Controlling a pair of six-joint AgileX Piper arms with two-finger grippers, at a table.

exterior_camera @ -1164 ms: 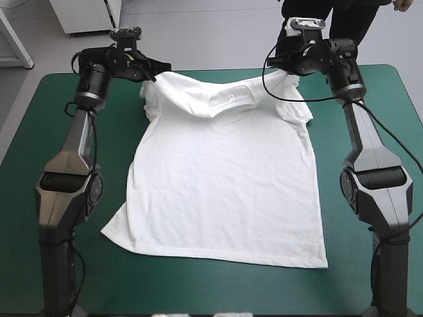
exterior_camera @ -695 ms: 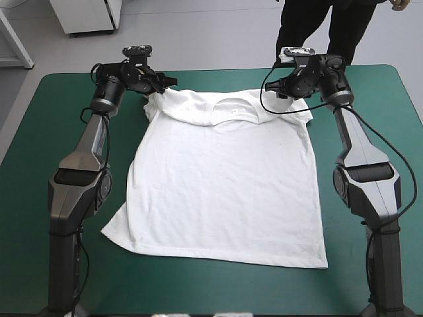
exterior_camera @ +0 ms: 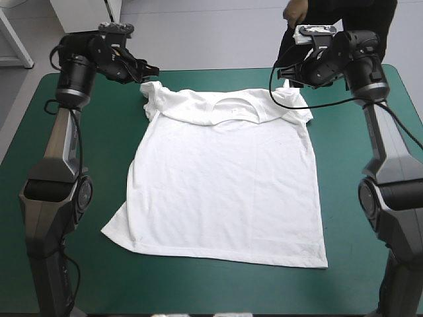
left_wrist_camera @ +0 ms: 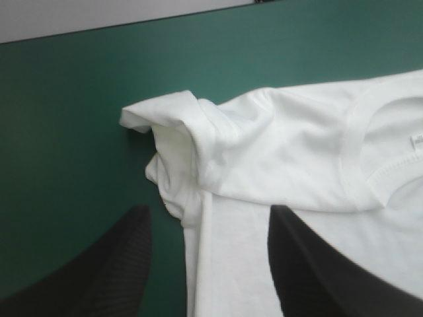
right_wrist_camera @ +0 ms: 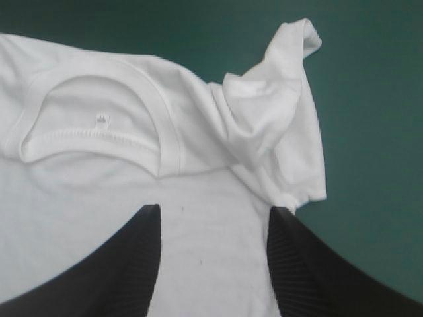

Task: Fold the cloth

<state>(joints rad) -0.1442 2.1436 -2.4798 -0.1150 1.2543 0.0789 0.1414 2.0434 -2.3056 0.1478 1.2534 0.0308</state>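
Note:
The white T-shirt (exterior_camera: 225,185) lies mostly spread flat on the teal-green cover, collar (exterior_camera: 234,105) toward the far edge and hem toward the near edge. Both sleeves are bunched up. My left gripper (exterior_camera: 148,70) hangs open just above and outside the left shoulder. In the left wrist view its black fingers (left_wrist_camera: 119,264) stand apart over the crumpled sleeve (left_wrist_camera: 175,132), with nothing held. My right gripper (exterior_camera: 286,72) is open over the right shoulder. Its fingers (right_wrist_camera: 301,264) stand apart, with the collar (right_wrist_camera: 99,125) and the rumpled right sleeve (right_wrist_camera: 277,119) ahead of them.
Bare teal-green cover (exterior_camera: 79,165) runs down both sides of the shirt and along the near edge (exterior_camera: 218,290). The table's far edge (exterior_camera: 211,71) lies close behind the collar.
Both grippers were shut on the shirt's shoulders earlier. They have opened and let go, and the arms have lifted and drawn outward. The collar edge now lies folded over on the shirt.

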